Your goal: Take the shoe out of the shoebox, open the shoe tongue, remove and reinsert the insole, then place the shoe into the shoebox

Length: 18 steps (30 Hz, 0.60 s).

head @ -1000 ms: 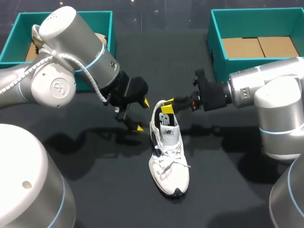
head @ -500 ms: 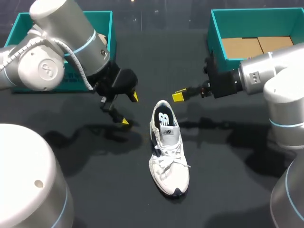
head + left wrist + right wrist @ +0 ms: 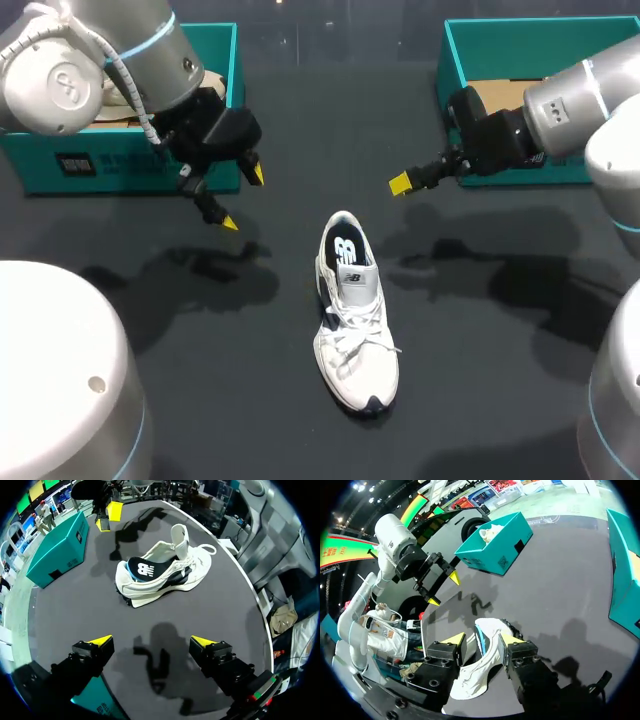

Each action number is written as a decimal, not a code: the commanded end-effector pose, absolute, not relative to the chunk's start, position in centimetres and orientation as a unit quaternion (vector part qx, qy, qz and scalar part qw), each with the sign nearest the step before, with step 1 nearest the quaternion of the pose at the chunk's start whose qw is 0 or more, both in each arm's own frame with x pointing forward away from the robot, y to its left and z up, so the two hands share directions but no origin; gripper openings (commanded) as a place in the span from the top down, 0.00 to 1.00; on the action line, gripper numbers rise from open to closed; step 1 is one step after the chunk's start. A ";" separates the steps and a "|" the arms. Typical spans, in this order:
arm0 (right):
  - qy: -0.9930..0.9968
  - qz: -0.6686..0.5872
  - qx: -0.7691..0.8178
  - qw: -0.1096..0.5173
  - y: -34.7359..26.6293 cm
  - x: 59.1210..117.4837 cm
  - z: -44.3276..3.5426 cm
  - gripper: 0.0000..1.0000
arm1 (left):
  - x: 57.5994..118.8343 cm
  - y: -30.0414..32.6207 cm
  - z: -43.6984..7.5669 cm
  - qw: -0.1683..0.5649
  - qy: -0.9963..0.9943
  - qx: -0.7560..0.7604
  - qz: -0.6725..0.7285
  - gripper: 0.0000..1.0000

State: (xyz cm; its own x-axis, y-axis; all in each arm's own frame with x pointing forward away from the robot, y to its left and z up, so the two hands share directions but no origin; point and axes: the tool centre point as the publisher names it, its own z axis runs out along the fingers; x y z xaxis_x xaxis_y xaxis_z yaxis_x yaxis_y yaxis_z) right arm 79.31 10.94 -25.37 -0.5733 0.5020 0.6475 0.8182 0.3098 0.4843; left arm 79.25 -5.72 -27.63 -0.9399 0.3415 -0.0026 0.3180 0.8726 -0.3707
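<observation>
the white shoe (image 3: 352, 320) lies on the dark tabletop (image 3: 300, 120), outside both boxes, near the middle. its heel points to 12 o'clock and its dark toe to 6 o'clock. the tongue stands up and the dark insole sits inside the opening.

the left gripper (image 3: 244, 199) hangs over the tabletop at about 10 o'clock from the shoe, well apart from it. its fingers are spread wide and hold nothing; in the left wrist view the shoe (image 3: 160, 575) lies ahead of them on its own. the right gripper (image 3: 401, 184) is at about 1 o'clock from the shoe, also apart from it. its fingers stand open with a moderate gap, and nothing is between them.

a teal shoebox (image 3: 236, 60) stands at 10 o'clock, with the left arm covering much of it. a second teal shoebox (image 3: 455, 60) stands at 2 o'clock, showing a brown cardboard floor; the right arm crosses its front wall.
</observation>
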 end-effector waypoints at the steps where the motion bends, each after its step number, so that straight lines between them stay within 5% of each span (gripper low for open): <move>1: -0.821 -0.290 -0.420 0.255 10.1 79.6 -23.7 0.57 | 79.4 -4.6 -26.6 0.036 -0.966 -0.175 0.185 0.00; 9: -0.818 -0.184 -0.469 0.276 10.0 79.6 -23.5 0.59 | 79.6 -3.4 -25.6 0.062 -0.962 -0.196 0.179 0.00; 12: -0.819 -0.166 -0.494 0.239 10.0 78.8 -23.5 1.00 | 79.6 -3.1 -25.3 0.068 -0.959 -0.210 0.175 0.00; 18: -0.793 -0.114 -0.581 0.142 10.5 76.7 -23.6 1.00 | 79.7 -2.6 -24.8 0.081 -0.954 -0.240 0.159 0.00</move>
State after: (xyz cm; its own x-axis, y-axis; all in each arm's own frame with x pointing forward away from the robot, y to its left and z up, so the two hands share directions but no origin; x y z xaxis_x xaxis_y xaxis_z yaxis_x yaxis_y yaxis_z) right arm 77.61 9.89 -24.42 -0.3249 0.7690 0.5505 0.9242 0.3816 0.0123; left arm 79.36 -2.36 -25.10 -0.8738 0.4818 0.0660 0.4325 0.8319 -0.3477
